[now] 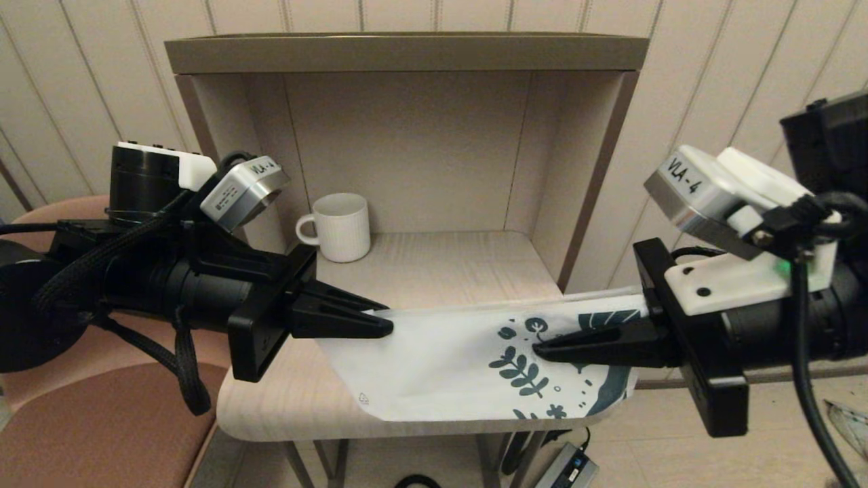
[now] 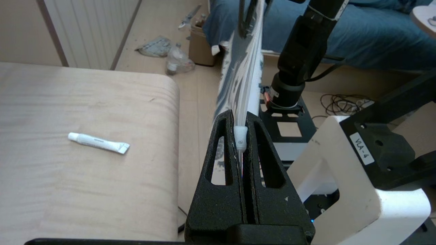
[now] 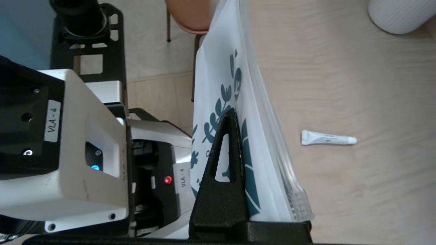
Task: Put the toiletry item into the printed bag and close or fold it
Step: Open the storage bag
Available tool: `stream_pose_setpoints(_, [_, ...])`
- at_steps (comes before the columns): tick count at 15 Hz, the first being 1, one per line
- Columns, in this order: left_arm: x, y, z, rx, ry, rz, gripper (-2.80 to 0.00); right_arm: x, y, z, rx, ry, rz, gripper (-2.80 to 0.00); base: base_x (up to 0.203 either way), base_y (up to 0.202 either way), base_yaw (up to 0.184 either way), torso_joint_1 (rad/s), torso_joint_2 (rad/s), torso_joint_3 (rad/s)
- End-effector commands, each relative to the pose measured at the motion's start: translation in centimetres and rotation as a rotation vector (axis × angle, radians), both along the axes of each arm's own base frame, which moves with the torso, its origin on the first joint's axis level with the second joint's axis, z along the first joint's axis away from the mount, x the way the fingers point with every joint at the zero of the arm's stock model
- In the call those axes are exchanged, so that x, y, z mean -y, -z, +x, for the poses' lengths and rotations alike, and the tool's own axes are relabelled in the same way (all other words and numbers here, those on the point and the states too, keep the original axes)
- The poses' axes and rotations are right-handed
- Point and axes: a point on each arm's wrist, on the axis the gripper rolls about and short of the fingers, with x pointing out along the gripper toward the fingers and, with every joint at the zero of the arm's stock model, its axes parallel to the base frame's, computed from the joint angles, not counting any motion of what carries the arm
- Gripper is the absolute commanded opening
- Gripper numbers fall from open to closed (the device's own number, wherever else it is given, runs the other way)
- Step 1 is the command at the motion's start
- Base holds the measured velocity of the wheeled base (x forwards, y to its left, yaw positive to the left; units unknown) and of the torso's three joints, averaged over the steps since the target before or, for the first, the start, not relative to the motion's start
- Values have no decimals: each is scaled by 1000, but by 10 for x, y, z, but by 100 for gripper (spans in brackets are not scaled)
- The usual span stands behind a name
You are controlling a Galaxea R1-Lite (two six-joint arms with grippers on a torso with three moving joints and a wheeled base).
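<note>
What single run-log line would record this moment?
left gripper: shut on printed bag | right gripper: shut on bag's printed end | bag: held up between them | toiletry item: on table, outside bag

mug [image 1: 342,226] behind bag [image 1: 434,366], tube [image 2: 98,143] on table [image 1: 285,400]

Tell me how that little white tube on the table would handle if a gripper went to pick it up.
The toiletry tube looks light. Lying flat and low on the table, it probably leaves jaws little to pinch. Its round body may roll sideways, though the flat crimped end should check that.

One bag [image 1: 441,366], tube [image 2: 98,143], mug [image 1: 342,227].
</note>
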Motion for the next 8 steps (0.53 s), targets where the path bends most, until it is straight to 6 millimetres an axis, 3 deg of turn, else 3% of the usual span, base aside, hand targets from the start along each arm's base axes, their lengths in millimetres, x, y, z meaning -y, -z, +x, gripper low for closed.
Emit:
stream_pose_setpoints(1, [-1,0,0,0,5,-3,-280,6,-3,-1,14,13,8,-280,0,0,0,0,0,0])
stream_pose_setpoints(8, [0,2,1,-3,4,0,-280,14,-8,-2,33,46,20,-280,0,0,0,0,0,0])
